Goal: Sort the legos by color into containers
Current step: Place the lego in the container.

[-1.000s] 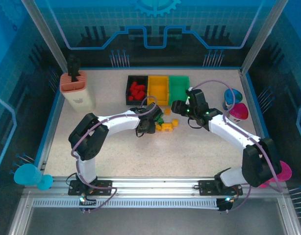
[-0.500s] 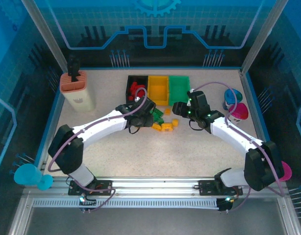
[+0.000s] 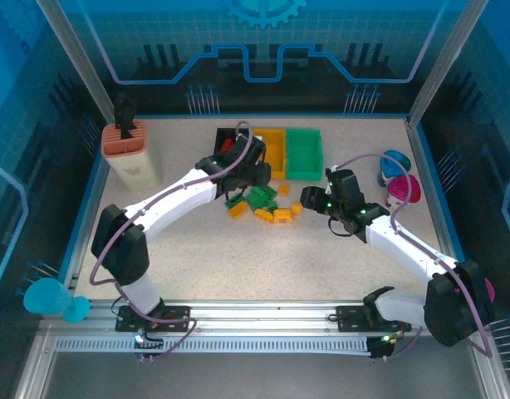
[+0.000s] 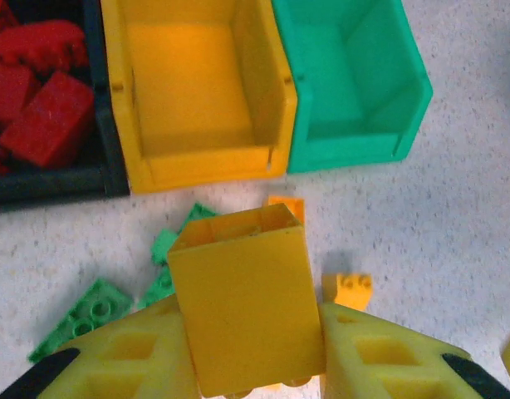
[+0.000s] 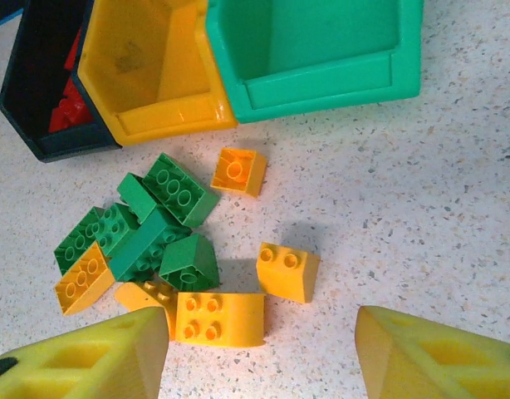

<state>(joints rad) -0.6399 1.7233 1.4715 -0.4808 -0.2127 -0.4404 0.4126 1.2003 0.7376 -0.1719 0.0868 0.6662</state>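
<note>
Your left hand has swung up off the pile to the yellow bin, yellow brick clamped; your right hand has backed away from it.

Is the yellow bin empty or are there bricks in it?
Empty: the left wrist view shows the yellow bin with a bare floor. The left gripper holds a yellow brick short of it.

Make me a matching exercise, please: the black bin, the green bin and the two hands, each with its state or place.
1 black bin
2 green bin
3 left hand
4 right hand

a open, near loose bricks
b rightmost in the row
c shut on a yellow brick
d holds red bricks

Pairs: 1-d, 2-b, 3-c, 4-a
</note>
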